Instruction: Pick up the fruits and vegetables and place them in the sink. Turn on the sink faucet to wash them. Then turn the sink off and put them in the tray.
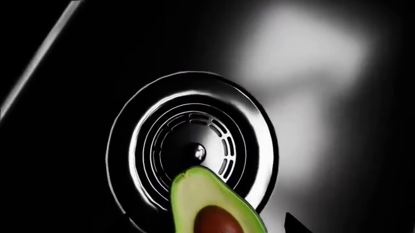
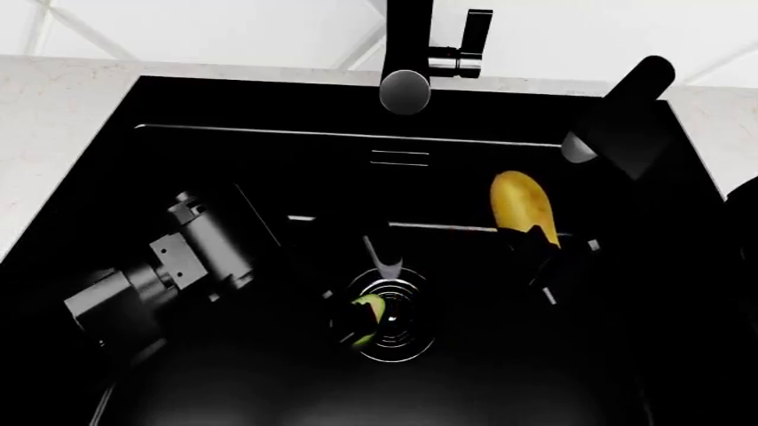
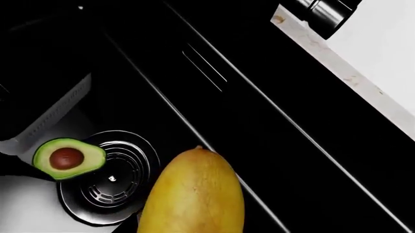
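Observation:
The halved avocado (image 2: 368, 311), green with a brown pit (image 1: 217, 221), stands on edge just over the round drain (image 1: 194, 141) of the black sink (image 2: 237, 160), with my left gripper (image 2: 353, 318) shut on it. The smooth yellow fruit (image 2: 524, 204) hangs over the right half of the basin. My right gripper (image 2: 535, 250) is shut on it, and the fruit (image 3: 194, 194) hides the jaws in the right wrist view. The black faucet (image 2: 406, 53) with its side lever (image 2: 477, 35) rises at the sink's back rim. The tray is out of view.
A pale speckled countertop (image 2: 59, 98) surrounds the basin. A ledge runs along the sink's back wall (image 2: 355, 135) with an overflow slot (image 2: 400, 158). My left arm (image 2: 154, 266) fills the basin's left part. The right arm (image 2: 622, 124) comes down from the back right.

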Tool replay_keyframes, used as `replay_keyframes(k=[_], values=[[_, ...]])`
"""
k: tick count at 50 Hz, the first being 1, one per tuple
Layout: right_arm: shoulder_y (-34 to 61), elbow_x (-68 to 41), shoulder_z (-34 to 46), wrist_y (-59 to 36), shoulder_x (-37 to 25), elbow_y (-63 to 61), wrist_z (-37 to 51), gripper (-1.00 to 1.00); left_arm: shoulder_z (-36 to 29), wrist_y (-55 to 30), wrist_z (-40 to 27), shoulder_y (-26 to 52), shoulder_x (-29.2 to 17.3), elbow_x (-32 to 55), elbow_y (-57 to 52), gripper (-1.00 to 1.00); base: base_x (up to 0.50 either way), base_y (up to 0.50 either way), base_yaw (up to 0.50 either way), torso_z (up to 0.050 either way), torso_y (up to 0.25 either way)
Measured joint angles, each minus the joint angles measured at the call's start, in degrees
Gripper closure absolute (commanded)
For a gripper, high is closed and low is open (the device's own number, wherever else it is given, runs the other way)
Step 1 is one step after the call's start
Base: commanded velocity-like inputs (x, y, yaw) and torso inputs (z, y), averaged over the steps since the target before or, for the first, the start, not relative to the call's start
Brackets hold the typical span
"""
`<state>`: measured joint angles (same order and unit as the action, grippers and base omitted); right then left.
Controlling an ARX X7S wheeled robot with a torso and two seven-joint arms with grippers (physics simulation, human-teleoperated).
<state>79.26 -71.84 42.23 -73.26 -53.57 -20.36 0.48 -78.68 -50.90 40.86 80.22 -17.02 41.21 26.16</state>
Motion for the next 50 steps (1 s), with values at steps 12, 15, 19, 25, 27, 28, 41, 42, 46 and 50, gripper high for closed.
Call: replay_keyframes(k=[12, 15, 19, 25, 27, 28, 41, 42, 46, 50], values=[[-0.29, 0.25, 0.27, 0.56, -0.08, 0.33, -0.07, 1.0, -1.96, 1.24, 2.69, -0.91, 3.3, -1.24, 5.11, -1.0, 0.0, 0.0, 0.0, 0.0, 0.0], [-0.37, 0.28, 0.33, 0.69, -0.13, 0.39, -0.06, 1.0, -2.52, 1.39, 3.31, -1.13, 3.89, -1.5, 5.85, -1.0, 0.0, 0.0, 0.0, 0.0, 0.0], [-0.5, 0.29, 0.39, 0.85, -0.15, 0.45, -0.01, 1.0, -3.14, 1.64, 3.98, -1.39, 4.63, -1.84, 6.89, -1.0, 0.0, 0.0, 0.0, 0.0, 0.0], [-0.62, 0.1, 0.42, 0.95, -0.18, 0.39, 0.18, 1.0, -3.94, 2.41, 4.53, -1.79, 6.03, -2.7, 9.4, -1.0, 0.0, 0.0, 0.0, 0.0, 0.0], [-0.67, 0.07, 0.44, 1.01, -0.19, 0.37, 0.21, 1.0, -4.28, 2.67, 4.67, -1.92, 6.61, -3.09, 10.55, -1.0, 0.0, 0.0, 0.0, 0.0, 0.0], [-0.7, 0.06, 0.46, 1.05, -0.2, 0.37, 0.22, 1.0, -4.44, 2.76, 4.75, -1.98, 6.94, -3.29, 11.23, -1.0, 0.0, 0.0, 0.0, 0.0, 0.0], [-0.83, 0.06, 0.62, 1.38, -0.24, 0.47, 0.27, 1.0, -6.51, 3.71, 7.26, -1.86, 10.67, -5.39, 18.41, -1.0, 0.0, 0.0, 0.0, 0.0, 0.0], [-0.83, 0.07, 0.64, 1.41, -0.25, 0.49, 0.27, 1.0, -6.67, 3.83, 7.5, -1.81, 10.85, -5.55, 18.71, -1.0, 0.0, 0.0, 0.0, 0.0, 0.0], [-0.88, 0.14, 0.67, 1.55, -0.26, 0.57, 0.26, 1.0, -7.38, 4.35, 8.68, -1.54, 11.82, -6.23, 20.37, -1.0, 0.0, 0.0, 0.0, 0.0, -0.005], [-0.97, 0.22, 0.68, 1.71, -0.31, 0.67, 0.27, 1.0, -8.14, 4.99, 10.17, -1.23, 13.03, -6.91, 22.59, 1.0, 0.0, 0.0, 0.0, 0.0, -0.006]])
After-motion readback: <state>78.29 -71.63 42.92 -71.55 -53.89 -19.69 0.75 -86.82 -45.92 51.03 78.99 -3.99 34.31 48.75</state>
